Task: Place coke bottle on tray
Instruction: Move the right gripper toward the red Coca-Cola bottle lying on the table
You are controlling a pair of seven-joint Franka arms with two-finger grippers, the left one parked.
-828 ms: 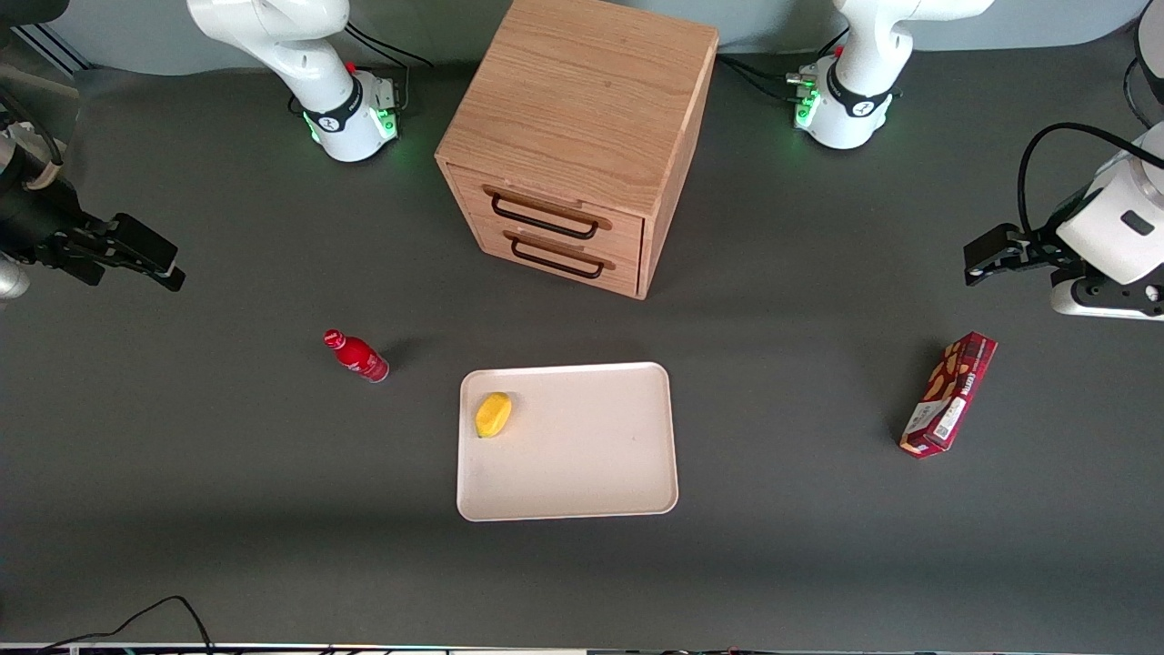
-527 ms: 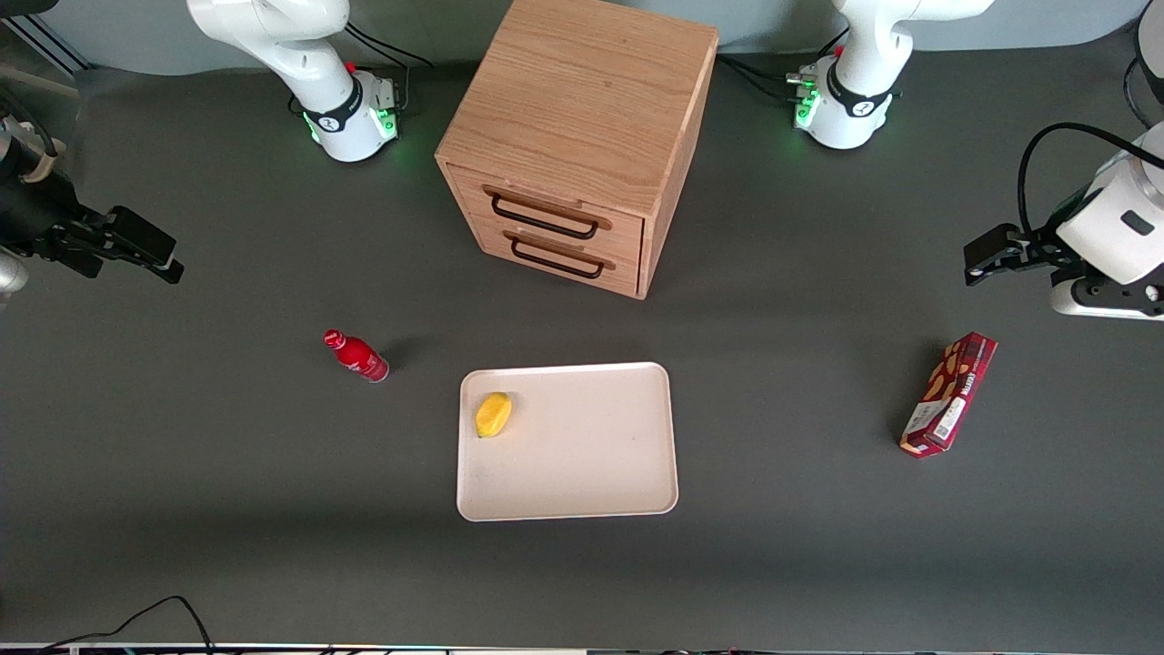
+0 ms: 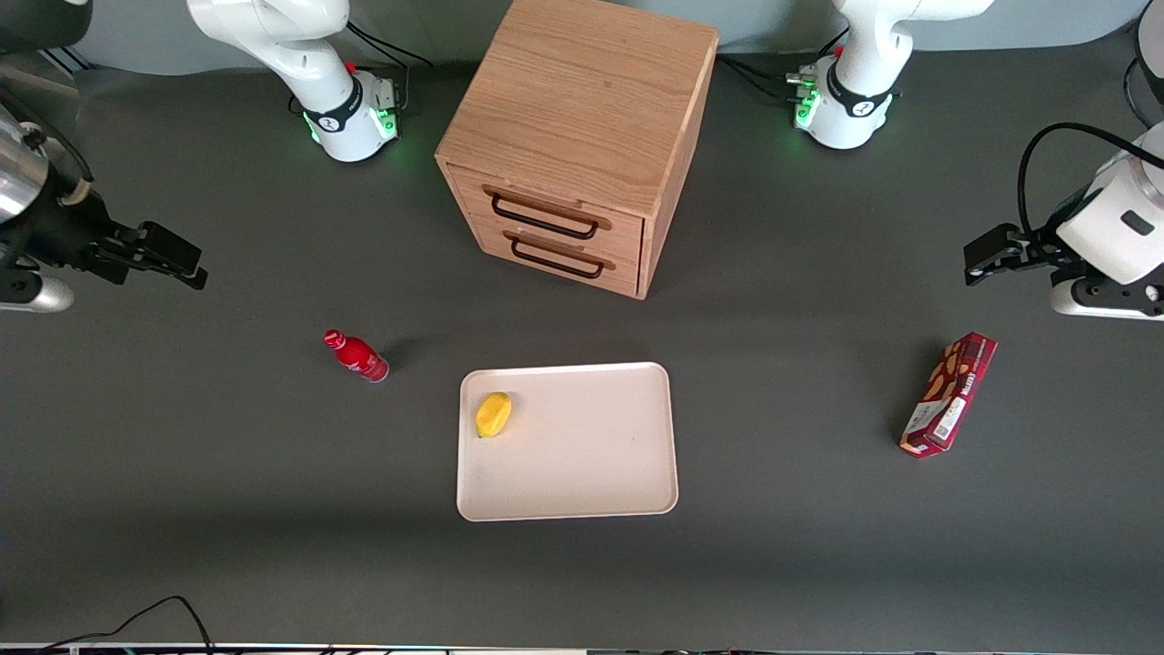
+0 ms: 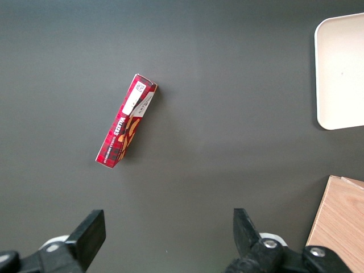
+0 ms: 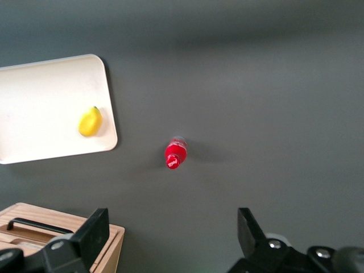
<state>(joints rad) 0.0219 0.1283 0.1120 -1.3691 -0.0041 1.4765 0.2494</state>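
Red coke bottle (image 3: 356,355) stands upright on the table (image 3: 227,473), beside the tray (image 3: 582,473) toward the working arm's end. Gripper (image 3: 173,259) hovers well apart from it, higher up, fingers (image 5: 91,236) spread wide, holding nothing.

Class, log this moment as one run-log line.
gripper: open, above table, empty | coke bottle: upright on table | tray: holds lemon

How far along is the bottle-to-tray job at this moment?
Nothing is done yet: the coke bottle stands on the table beside the tray, which holds only a yellow fruit. The gripper hangs open and empty near the working arm's end. Approach, grasp, carry and placement all remain.
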